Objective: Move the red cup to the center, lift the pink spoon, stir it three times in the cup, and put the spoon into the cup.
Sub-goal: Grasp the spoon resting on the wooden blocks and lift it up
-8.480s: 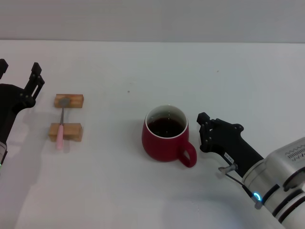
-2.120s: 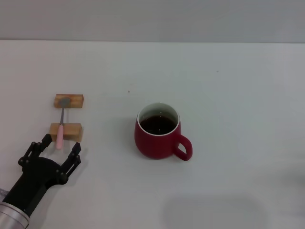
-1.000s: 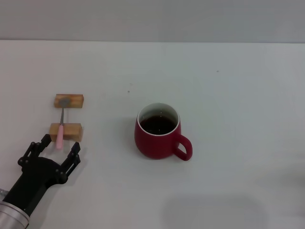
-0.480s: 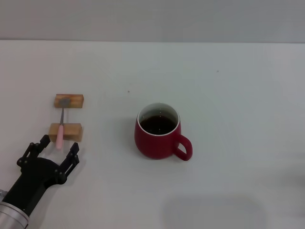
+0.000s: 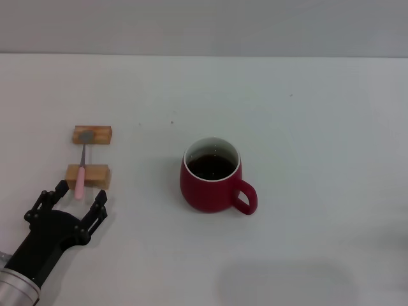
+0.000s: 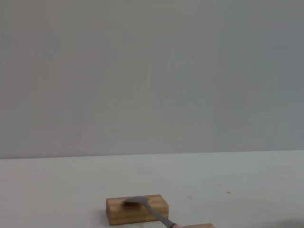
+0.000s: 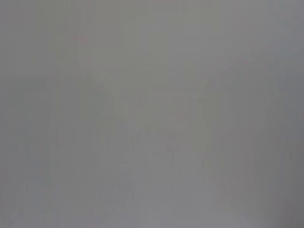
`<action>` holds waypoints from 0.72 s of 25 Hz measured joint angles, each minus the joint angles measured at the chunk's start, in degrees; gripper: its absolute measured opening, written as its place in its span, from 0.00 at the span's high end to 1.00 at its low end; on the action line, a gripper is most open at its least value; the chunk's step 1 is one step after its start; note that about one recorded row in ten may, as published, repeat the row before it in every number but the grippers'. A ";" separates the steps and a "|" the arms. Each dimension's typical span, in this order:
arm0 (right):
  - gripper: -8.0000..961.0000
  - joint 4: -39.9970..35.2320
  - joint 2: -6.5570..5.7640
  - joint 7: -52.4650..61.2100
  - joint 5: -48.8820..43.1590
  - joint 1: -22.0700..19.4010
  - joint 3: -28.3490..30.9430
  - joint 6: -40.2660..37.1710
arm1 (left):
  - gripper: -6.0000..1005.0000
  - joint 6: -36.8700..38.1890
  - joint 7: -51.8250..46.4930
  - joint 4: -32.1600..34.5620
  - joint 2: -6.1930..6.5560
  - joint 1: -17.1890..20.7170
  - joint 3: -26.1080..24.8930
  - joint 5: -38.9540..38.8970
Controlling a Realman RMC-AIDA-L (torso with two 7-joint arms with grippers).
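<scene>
Left gripper [image 5: 70, 199]: low over the table near the left edge, toward the near-left corner, fingers spread wide and holding nothing, the tip of the spoon's handle sitting just inside the gap between them.

Pink spoon [image 5: 81, 172]: lying across two wooden blocks [image 5: 89, 156], pink handle on the nearer block, slim neck bridging the gap, grey bowl resting on the farther block; handle end overhangs toward the gripper. From the left wrist camera the far block, the spoon's bowl end and neck, and an edge of the nearer block show.

Red cup [image 5: 211, 176]: upright around the middle of the tabletop, dark liquid inside, handle pointing toward the near-right corner, well apart from the spoon.

Right gripper: out of sight in every view.

Step in hand: cup looks already centred, so this reads as the reach for the spoon, not yet grasped.

Next move calls for: easing forward so the fingers straddle the thin handle, closing squarely on it without knocking the blocks, then lifting straight up before carrying it over to the cup.
</scene>
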 joint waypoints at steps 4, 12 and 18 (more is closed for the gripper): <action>0.99 0.00 0.00 0.00 0.00 0.00 0.00 -0.01 | 0.22 0.00 -0.02 0.00 0.00 -0.02 0.01 0.00; 0.99 0.00 0.01 -0.01 0.00 0.00 0.00 -0.06 | 0.27 0.01 -0.03 0.00 0.00 0.00 0.00 0.00; 0.99 0.00 0.00 -0.01 0.00 0.00 0.00 -0.09 | 0.32 0.25 -0.03 -0.01 0.00 0.05 0.01 0.00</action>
